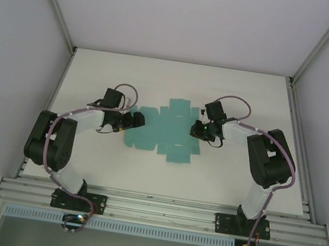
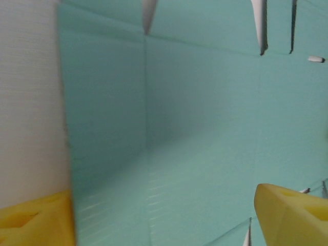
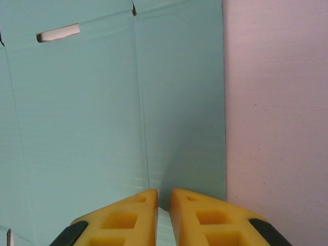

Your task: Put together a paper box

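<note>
Top external, one flat paper box (image 1: 164, 130), one left tool (image 1: 139, 120), one right tool (image 1: 196, 130)

Paper box (image 1: 162, 130) lying flat on the table (image 1: 239, 91), midway between the two arms. The left gripper (image 1: 134, 120) sits at its left edge and the right gripper (image 1: 198, 129) at its right edge. Bare table extends behind and before it.
</note>
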Robot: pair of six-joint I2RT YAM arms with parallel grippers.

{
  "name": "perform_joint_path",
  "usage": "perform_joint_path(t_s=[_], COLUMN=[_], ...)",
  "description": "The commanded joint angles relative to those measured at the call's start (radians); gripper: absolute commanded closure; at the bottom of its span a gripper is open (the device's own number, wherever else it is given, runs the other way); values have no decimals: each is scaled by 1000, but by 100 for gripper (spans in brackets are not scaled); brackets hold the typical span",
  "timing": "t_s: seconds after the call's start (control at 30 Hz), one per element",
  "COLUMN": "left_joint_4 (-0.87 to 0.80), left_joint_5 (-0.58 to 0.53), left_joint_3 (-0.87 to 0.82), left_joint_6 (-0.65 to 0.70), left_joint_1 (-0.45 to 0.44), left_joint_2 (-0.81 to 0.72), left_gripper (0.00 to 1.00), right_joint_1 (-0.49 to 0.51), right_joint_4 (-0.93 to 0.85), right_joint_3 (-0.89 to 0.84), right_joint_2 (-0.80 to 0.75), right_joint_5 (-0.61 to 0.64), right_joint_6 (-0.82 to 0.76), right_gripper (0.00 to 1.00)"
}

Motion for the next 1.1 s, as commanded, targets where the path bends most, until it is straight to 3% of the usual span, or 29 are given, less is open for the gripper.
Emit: perform_joint_path(t_s=[0.0, 0.13, 0.27, 0.47, 0.53, 0.6, 0.7, 0.77, 0.83, 0.93, 1.07], left_joint_4=[137, 291, 428, 434, 441, 461, 509, 528, 538, 538, 510], left_joint_5=[127, 192, 217, 247, 247, 252, 310, 352, 389, 411, 407], left_joint_3=[-31, -79, -131, -116, -112, -117, -117, -114, -109, -98, -80], left_joint_6=[-41, -88, -126, -80, -57, -55, -75, -79, -83, -109, -136], left_joint_1=[-9, -8, -11, -42, -50, -52, -55, -57, -57, -58, -57], left_joint_2=[28, 4, -84, -189, -232, -285, -367, -417, -459, -521, -586], left_gripper=[21, 32, 49, 83, 100, 100, 100, 100, 100, 100, 100], right_joint_1=[-4, -5, -5, -8, -15, -32, -81, -130, -189, -280, -325], right_joint_4=[-79, -72, -66, 2, 46, 94, 234, 392, 545, 717, 1013], right_joint_3=[-58, -66, -76, -111, -131, -156, -233, -304, -358, -390, -407], right_joint_2=[79, 93, 99, 74, 38, -21, -139, -218, -262, -275, -257], right_joint_5=[22, 8, 6, -17, -44, -77, -148, -247, -380, -564, -747], right_joint_6=[19, 18, 13, 8, 1, 0, 20, 49, 82, 180, 317], right_gripper=[81, 81, 81, 78, 73, 66, 41, 32, 16, 13, 20])
